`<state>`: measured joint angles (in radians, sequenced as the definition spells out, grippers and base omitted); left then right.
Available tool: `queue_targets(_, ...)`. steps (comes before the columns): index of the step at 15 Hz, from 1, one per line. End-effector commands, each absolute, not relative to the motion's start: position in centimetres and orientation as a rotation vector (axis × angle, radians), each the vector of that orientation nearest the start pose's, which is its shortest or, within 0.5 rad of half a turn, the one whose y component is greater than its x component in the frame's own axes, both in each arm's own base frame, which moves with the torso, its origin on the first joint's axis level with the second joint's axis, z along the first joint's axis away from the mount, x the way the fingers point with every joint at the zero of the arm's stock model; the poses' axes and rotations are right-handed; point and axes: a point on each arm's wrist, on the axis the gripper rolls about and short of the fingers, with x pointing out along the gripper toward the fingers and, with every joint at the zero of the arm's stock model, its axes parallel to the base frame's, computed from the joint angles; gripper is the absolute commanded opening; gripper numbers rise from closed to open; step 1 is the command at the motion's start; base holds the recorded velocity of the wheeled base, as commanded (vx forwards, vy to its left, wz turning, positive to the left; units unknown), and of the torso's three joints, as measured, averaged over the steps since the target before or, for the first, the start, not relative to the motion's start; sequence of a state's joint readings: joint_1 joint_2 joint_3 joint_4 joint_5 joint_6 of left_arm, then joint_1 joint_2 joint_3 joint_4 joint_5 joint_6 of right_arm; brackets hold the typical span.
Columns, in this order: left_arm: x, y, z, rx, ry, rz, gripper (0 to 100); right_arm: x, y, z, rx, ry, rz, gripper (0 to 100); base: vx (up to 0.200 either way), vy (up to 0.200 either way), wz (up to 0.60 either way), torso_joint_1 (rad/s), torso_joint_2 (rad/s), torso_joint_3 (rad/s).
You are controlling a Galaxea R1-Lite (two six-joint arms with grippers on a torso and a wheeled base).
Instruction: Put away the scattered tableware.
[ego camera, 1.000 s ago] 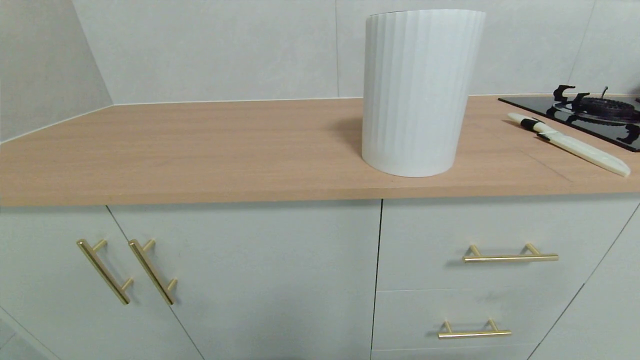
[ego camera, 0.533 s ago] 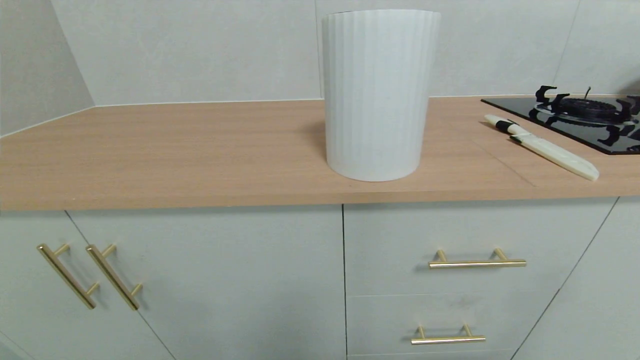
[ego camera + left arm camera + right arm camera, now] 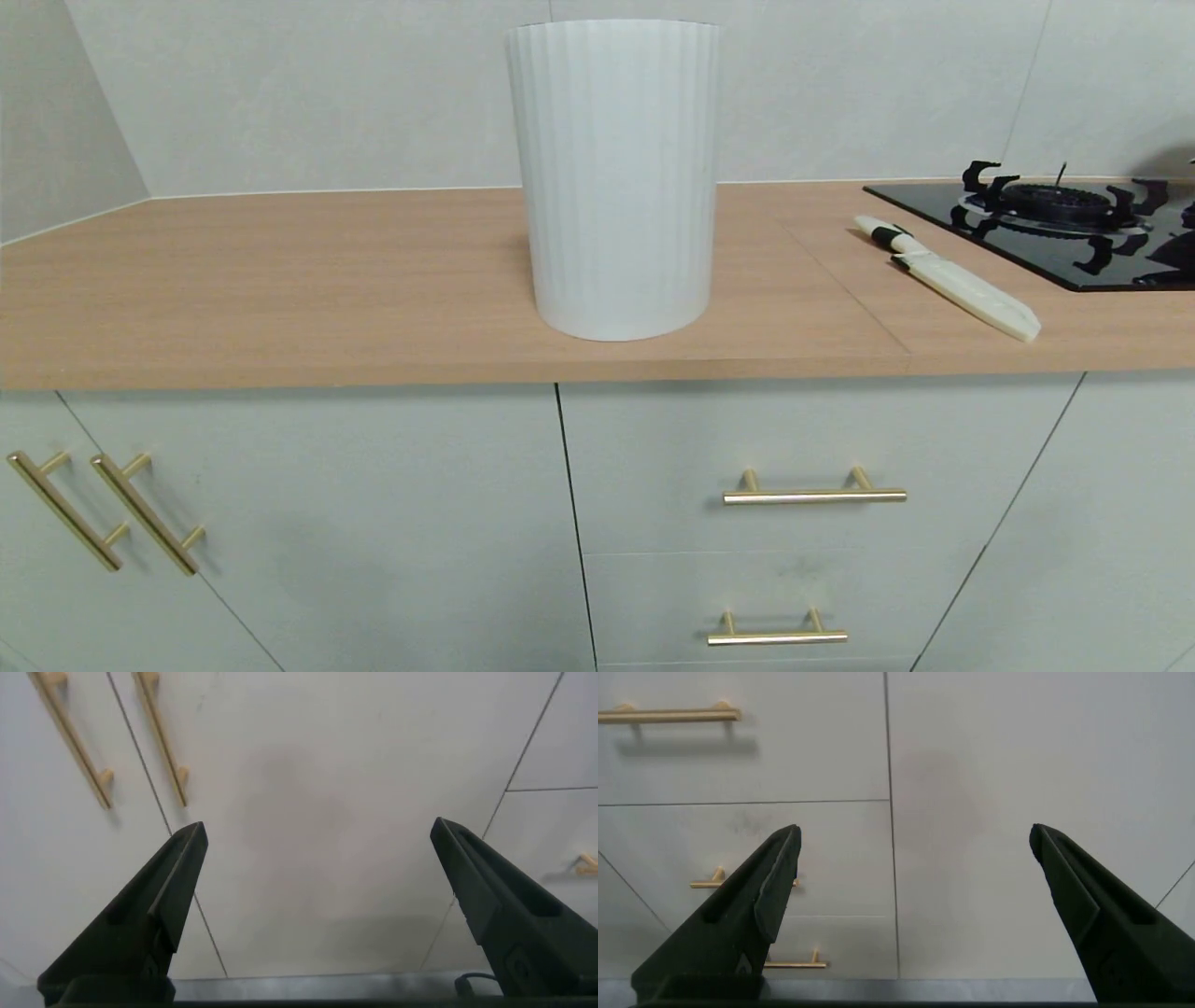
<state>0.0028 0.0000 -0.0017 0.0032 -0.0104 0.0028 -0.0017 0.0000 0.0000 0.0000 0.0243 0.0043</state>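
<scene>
Two grippers: left gripper [image 3: 316, 831] and right gripper [image 3: 913, 833], both with jaws spread wide and nothing held.
Left gripper faces: pale cupboard doors [image 3: 308, 803] below the counter, close up, with two slanted brass door handles [image 3: 163, 737] off to one side.
Right gripper faces: the drawers [image 3: 738, 765], with brass drawer handles [image 3: 668, 713] on the fronts and a plain panel beside them.
Knife [image 3: 948, 289]: lies flat on the counter [image 3: 280, 280], to the right of the holder and well apart from it. It is just beside the hob. Its pale blade points toward the front edge. Its handle, with a black band, points back toward the hob.
Holder [image 3: 616, 177]: tall, white, ribbed. It stands upright on the counter near the front edge, in the middle of the head view. What is inside cannot be told.
Hob [image 3: 1036, 233]: black glass, at the far right of the counter, with a black burner grate [image 3: 1060, 201] on it.
Wall [image 3: 327, 93]: pale tiles behind the counter.
</scene>
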Motion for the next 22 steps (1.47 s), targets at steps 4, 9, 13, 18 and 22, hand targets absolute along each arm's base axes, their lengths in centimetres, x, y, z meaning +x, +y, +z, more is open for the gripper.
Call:
queue_targets(4, -2.28, -0.03, 7.56, 0.003, 0.003, -0.006, 100, -2.27, 0.06, 7.55, 0.005, 0.002, 0.023, 100, 0.000, 0.000, 0.00, 0.000, 0.00, 0.000)
queue_targets(9, -2.28, -0.03, 7.56, 0.003, 0.003, -0.008, 100, -2.27, 0.06, 7.55, 0.005, 0.002, 0.023, 100, 0.000, 0.000, 0.00, 0.000, 0.00, 0.000)
queue_targets(13, -2.28, -0.03, 7.56, 0.003, 0.003, -0.006, 100, -2.27, 0.06, 7.55, 0.005, 0.002, 0.023, 100, 0.000, 0.000, 0.00, 0.008, -0.06, -0.049)
queue_targets(18, -2.28, -0.03, 7.56, 0.003, 0.003, -0.008, 100, -2.27, 0.06, 7.55, 0.005, 0.002, 0.023, 100, 0.000, 0.000, 0.00, 0.101, -0.36, -0.296)
queue_targets(22, -2.28, -0.03, 7.56, 0.003, 0.003, -0.008, 100, -2.27, 0.06, 7.55, 0.005, 0.002, 0.023, 100, 0.000, 0.000, 0.00, 0.149, -0.49, -0.305)
